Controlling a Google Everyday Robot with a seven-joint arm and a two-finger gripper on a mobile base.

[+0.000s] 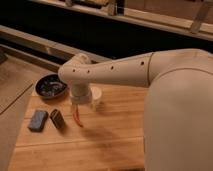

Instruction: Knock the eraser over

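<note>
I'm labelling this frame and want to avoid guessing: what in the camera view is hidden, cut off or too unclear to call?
- Claw, camera view: hangs just right of the eraser; not hidden, its fingers show below the wrist, touching nothing.
- Pale round object: left part is behind the arm.
- Dark bowl: contents too small and dark to identify.
- Table: right side hidden by the robot's body.

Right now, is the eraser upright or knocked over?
Apparently upright: the eraser stands on edge beside the blue-grey block; the claw hangs close beside it, apart.
</note>
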